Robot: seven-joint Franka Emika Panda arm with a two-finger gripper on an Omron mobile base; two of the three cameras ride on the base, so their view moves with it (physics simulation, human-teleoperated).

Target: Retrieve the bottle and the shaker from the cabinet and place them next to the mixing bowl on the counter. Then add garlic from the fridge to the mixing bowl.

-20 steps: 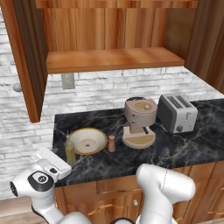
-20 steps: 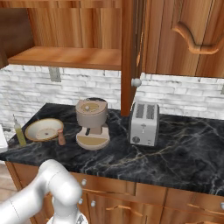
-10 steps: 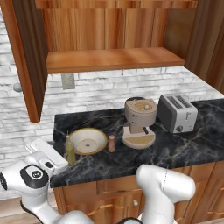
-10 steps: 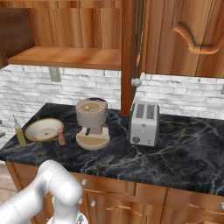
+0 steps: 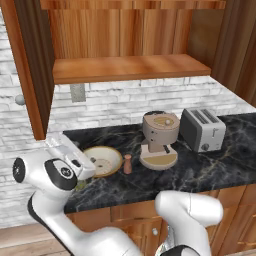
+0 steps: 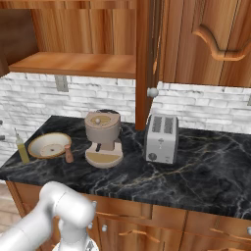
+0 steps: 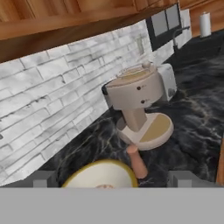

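Hovering off the counter's (image 6: 147, 181) left end, the gripper (image 7: 112, 181) has its fingers spread wide, holding nothing. Bottle (image 6: 22, 148) and shaker (image 6: 69, 153) flank the bowl (image 6: 49, 145).

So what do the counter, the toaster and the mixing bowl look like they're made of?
Counter: polished black stone, probably marble, judging by the pale veins and sheen.
Toaster: brushed metal, going by its grey, softly reflective sides.
Mixing bowl: likely glazed ceramic, cream inside with a tan rim, though painted wood can't be ruled out.
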